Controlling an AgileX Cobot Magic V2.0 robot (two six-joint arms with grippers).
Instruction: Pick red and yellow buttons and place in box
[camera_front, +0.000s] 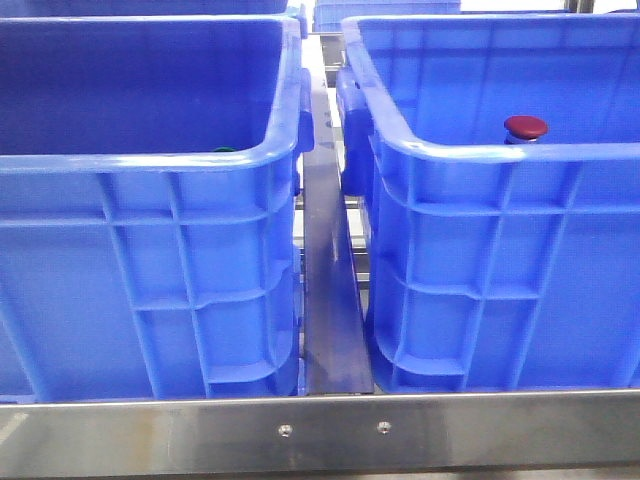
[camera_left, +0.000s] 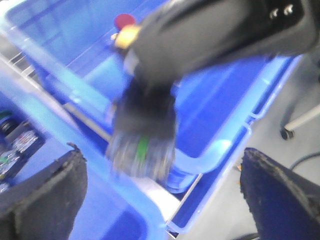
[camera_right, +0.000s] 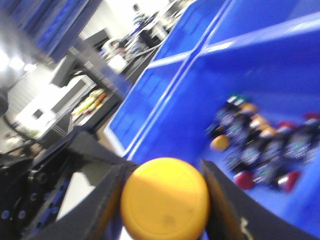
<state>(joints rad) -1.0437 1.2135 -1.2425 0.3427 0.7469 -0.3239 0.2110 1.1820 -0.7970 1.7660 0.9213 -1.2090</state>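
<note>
My right gripper (camera_right: 164, 210) is shut on a yellow button (camera_right: 165, 192), its domed cap between both fingers. In the left wrist view that gripper (camera_left: 142, 145) shows blurred above the rims between the two blue crates. A red button (camera_front: 526, 127) stands in the right-hand box (camera_front: 500, 150), just over its front rim. It also shows in the left wrist view (camera_left: 124, 20) with a yellow-orange one (camera_left: 126, 36) beside it. My left gripper (camera_left: 162, 200) is open and empty, high above the crates. Neither gripper shows in the front view.
The left crate (camera_front: 150, 165) holds a green-capped button (camera_front: 222, 150) behind its rim. Several more buttons (camera_right: 265, 145) lie piled in a crate. A narrow metal strip (camera_front: 330, 300) runs between the crates. A steel rail (camera_front: 320, 430) runs along the front.
</note>
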